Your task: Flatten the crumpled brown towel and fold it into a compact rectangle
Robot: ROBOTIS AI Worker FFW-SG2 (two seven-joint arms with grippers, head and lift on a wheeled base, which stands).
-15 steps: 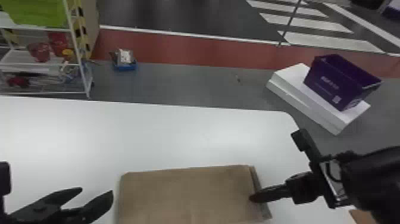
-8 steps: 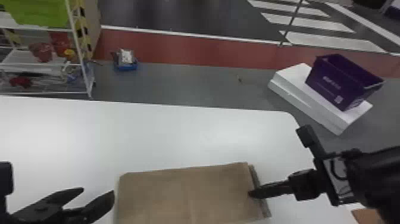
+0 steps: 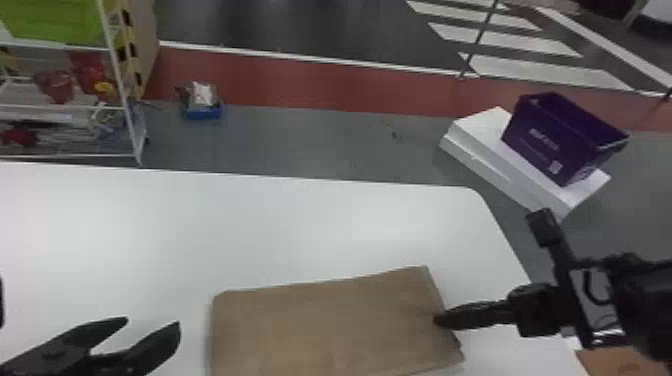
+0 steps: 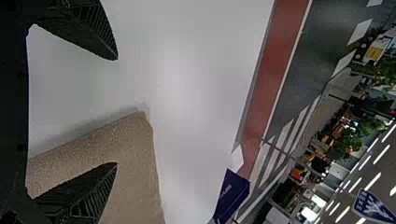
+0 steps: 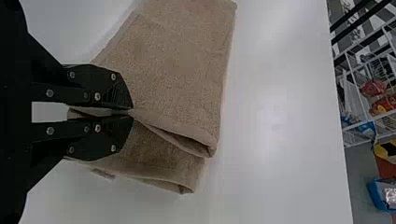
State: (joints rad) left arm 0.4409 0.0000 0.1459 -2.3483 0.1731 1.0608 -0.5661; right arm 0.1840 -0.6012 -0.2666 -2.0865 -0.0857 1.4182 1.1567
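Note:
The brown towel (image 3: 325,325) lies folded and fairly flat at the table's near side, its layers slightly offset at the right edge. At that right edge my right gripper (image 3: 440,320) is shut on the upper layer; in the right wrist view the gripper (image 5: 131,112) pinches the fold of the towel (image 5: 182,70), with lower layers spread beside it. My left gripper (image 3: 152,322) stands open left of the towel, apart from it. In the left wrist view the open gripper (image 4: 116,112) has one finger over a corner of the towel (image 4: 130,144) and the other over bare table.
The white table (image 3: 250,225) extends beyond the towel. Past its far right corner, a purple bin (image 3: 555,135) rests on white boxes (image 3: 480,130). A wire shelf (image 3: 120,100) stands beyond the far left, near a small blue tray (image 3: 202,110) on the floor.
The towel's upper layer at the right has shifted slightly with my right gripper, and its far right corner sits a little higher. The left gripper has barely moved.

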